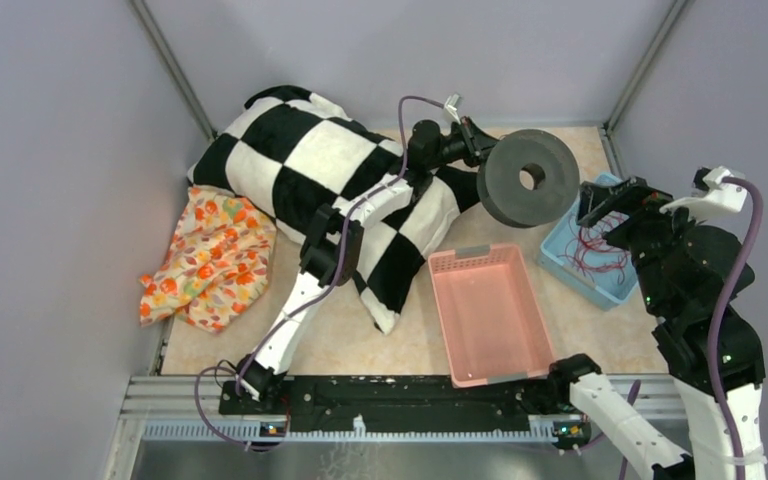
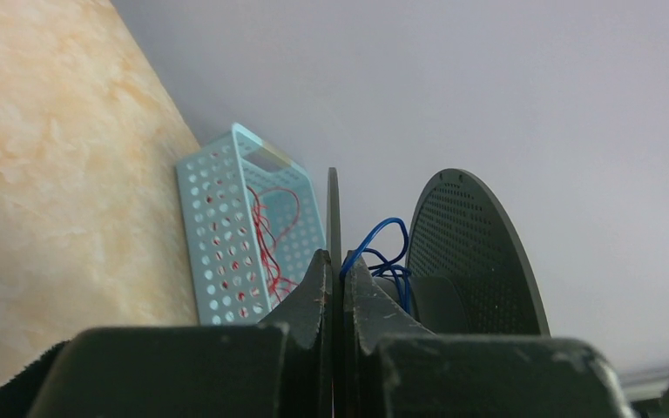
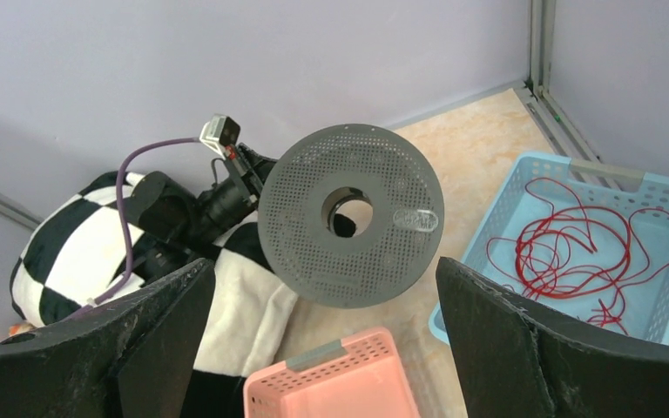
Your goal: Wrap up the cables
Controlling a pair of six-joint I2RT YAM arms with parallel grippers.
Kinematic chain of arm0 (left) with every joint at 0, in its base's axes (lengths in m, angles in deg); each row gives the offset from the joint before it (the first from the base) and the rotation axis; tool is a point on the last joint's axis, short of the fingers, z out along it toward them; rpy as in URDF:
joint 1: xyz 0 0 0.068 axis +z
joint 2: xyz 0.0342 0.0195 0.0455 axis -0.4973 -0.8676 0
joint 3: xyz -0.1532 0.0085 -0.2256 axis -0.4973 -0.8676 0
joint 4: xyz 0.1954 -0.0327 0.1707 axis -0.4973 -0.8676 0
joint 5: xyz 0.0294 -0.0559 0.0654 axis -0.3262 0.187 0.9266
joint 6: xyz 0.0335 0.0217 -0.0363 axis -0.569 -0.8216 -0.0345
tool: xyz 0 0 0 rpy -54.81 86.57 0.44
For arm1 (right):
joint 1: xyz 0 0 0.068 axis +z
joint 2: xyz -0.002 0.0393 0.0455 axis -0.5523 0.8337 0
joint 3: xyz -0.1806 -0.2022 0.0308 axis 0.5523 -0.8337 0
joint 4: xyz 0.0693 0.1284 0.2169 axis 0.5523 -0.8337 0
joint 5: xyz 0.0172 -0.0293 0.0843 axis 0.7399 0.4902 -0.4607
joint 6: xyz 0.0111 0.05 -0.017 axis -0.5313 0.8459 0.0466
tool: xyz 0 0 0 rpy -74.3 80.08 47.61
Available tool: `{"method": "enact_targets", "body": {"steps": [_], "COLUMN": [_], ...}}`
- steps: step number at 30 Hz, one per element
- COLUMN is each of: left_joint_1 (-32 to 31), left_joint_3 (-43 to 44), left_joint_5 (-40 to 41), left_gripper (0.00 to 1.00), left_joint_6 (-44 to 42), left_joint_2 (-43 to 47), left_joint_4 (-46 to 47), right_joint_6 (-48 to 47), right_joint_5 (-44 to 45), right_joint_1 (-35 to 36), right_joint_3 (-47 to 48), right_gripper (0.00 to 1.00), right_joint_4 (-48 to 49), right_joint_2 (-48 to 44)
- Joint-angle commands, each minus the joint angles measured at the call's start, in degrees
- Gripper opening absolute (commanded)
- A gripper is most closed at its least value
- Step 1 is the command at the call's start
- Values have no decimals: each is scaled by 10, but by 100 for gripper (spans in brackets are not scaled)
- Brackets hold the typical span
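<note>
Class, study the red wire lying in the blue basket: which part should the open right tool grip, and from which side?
Grip the red wire at its dense middle tangle, coming from above with the right tool. The blue basket walls block the sides, and the wire lies loose on the floor. The lone outer loops are thin and probably easy to miss.

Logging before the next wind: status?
Left tool shut on dark grey perforated spool, by one flange. Right tool open, near light blue basket. Thin blue wire looped at spool hub. Nothing blocking.
</note>
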Motion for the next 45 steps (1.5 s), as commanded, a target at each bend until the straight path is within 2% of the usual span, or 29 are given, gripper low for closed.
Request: {"method": "enact_targets", "body": {"steps": [1,8,14,18,28,33,38,41,45], "left_joint_1": [-16,-24,-20,-11,56,89,103,100,82], "left_joint_3": [43,73,63,8,-226,-285,-284,-267,-224], "left_joint_5": [79,142,136,110,75,79,73,49,51], "left_gripper": [0,0,0,0,0,0,0,0,0], "left_joint_6": [5,-16,-51,-67,-167,-238,-261,-220,-206], "left_joint_2": [-12,-62,-83,-63,76,136,157,150,150], "left_joint_4": [81,77,66,82,78,44,45,80,73], "right_joint_6": [27,40,49,51,38,37,31,31,30], "right_joint_5": [-2,-20,-23,-27,-32,-43,-45,-46,-41], "right_joint_1": [-5,-5,-5,-5,-5,-5,-5,-5,-5], "right_joint_3": [-1,7,0,-6,-30,-47,-51,-50,-47], "right_gripper": [97,97,97,97,98,98,99,99,99], "right_joint_4": [-26,-49,-61,-59,-28,-11,-6,-7,-13], "right_joint_2": [-11,-13,-11,-5,13,20,25,25,23]}}
